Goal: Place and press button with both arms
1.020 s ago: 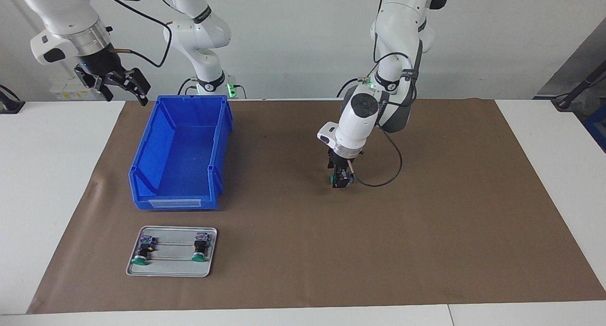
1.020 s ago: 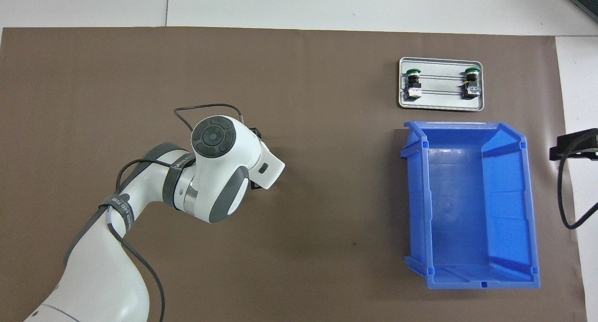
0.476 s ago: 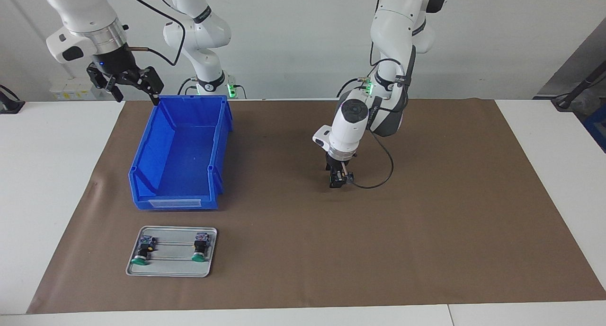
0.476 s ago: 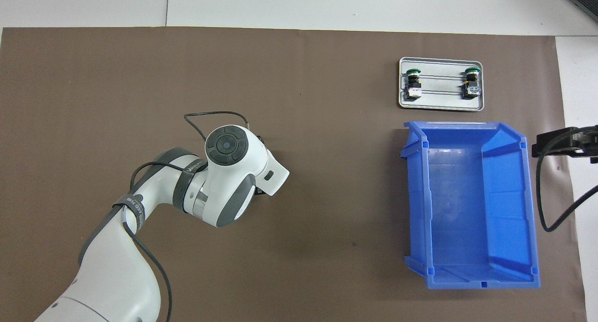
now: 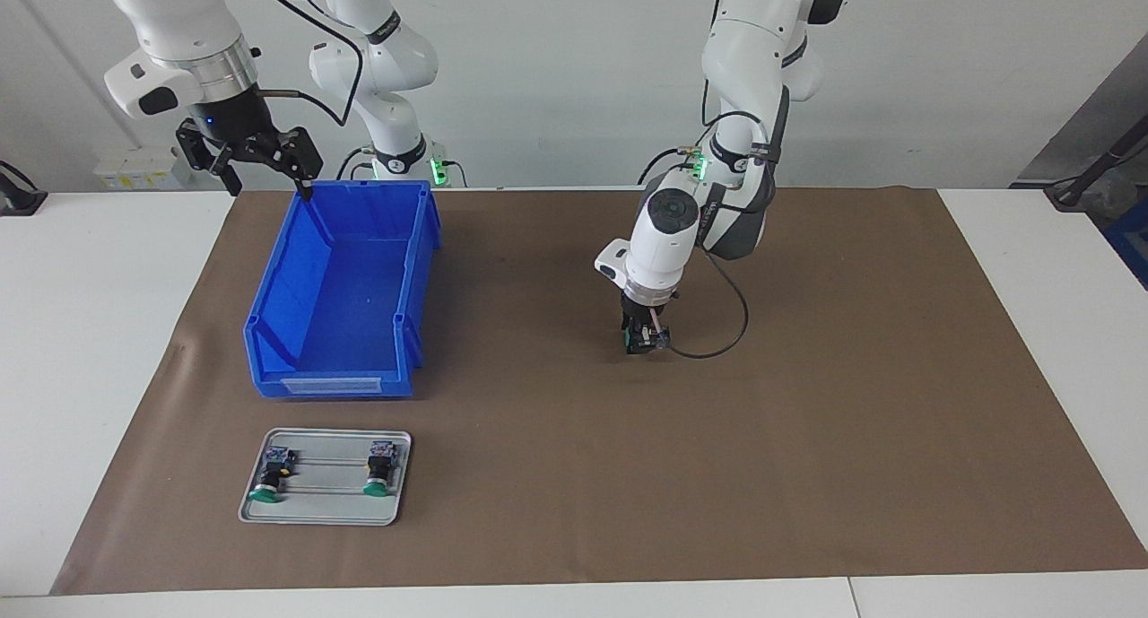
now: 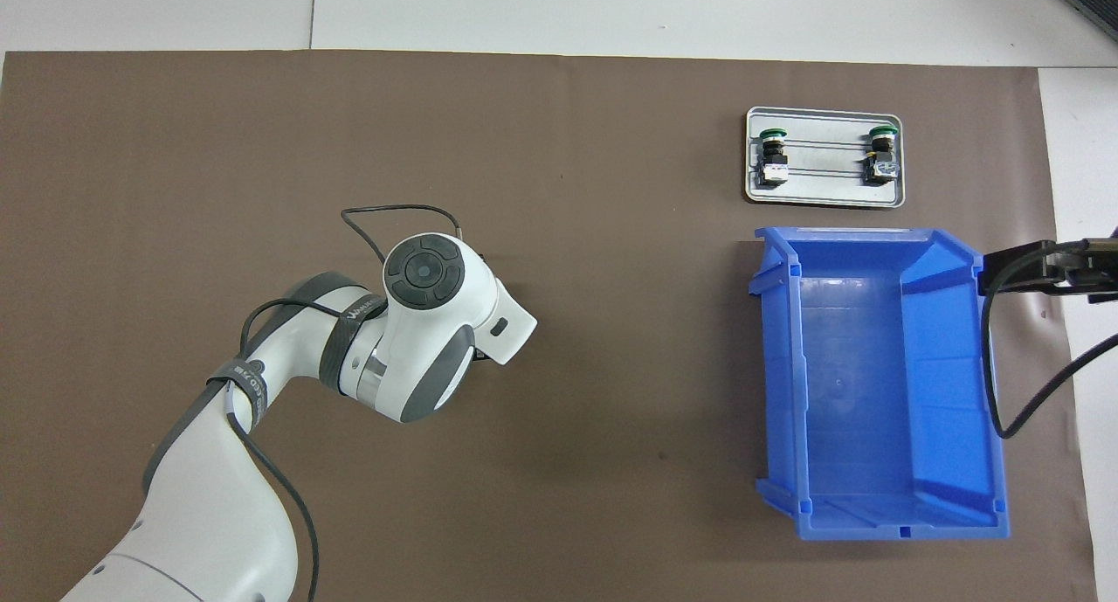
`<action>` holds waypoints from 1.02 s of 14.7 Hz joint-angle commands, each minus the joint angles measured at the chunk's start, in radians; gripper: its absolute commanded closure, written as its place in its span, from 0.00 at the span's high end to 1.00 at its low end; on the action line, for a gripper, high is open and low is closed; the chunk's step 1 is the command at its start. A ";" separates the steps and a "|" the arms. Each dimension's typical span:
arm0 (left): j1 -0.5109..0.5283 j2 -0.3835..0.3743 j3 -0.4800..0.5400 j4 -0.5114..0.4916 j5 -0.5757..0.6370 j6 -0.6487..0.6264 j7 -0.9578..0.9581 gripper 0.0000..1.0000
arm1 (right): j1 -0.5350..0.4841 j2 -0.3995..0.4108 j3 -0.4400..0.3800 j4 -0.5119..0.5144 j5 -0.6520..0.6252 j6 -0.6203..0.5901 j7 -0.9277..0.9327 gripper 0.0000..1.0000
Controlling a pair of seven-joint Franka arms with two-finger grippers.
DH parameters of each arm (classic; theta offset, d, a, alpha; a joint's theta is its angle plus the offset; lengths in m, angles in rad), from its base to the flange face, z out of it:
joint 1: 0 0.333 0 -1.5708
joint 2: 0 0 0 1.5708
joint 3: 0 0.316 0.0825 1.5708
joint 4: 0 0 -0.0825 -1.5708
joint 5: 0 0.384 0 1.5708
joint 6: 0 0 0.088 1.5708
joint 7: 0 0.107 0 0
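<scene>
Left gripper [image 5: 642,342] is down at the brown mat [image 5: 807,421], closed around the button [image 5: 626,337]; a trace of green cap shows at its tip, probably so the button can be stood on the mat for pressing. Toward the right arm's end from this gripper lies the blue bin [image 5: 269,331], with a metal tray [image 5: 327,510] carrying two spare buttons beside it. Right gripper [image 5: 260,156] hovers over the bin's rim, fingers spread, empty. The mat covers a white table [image 5: 90,331]; plain wall above.
</scene>
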 commanded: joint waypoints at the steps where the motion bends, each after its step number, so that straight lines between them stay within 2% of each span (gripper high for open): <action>1: -0.018 -0.008 0.021 0.036 0.044 -0.039 -0.037 0.00 | -0.012 0.002 0.002 -0.007 0.017 -0.022 0.016 1.00; 4: -0.003 -0.014 0.021 0.082 0.045 -0.082 -0.045 0.00 | -0.013 0.005 0.002 -0.007 0.023 -0.015 0.019 1.00; 7: 0.075 -0.052 0.012 0.079 0.032 -0.074 -0.017 0.00 | -0.009 0.005 0.002 -0.008 0.023 -0.011 0.020 1.00; 11: 0.144 -0.080 0.013 0.065 -0.169 -0.077 0.137 0.00 | -0.007 0.005 0.002 -0.008 0.023 -0.011 0.019 1.00; 13: 0.190 -0.083 0.006 0.056 -0.212 -0.079 0.188 0.00 | -0.007 0.005 0.002 -0.010 0.023 -0.011 0.019 1.00; 15: 0.221 -0.101 0.007 0.018 -0.334 -0.077 0.237 0.00 | -0.007 0.005 0.002 -0.010 0.023 -0.011 0.019 1.00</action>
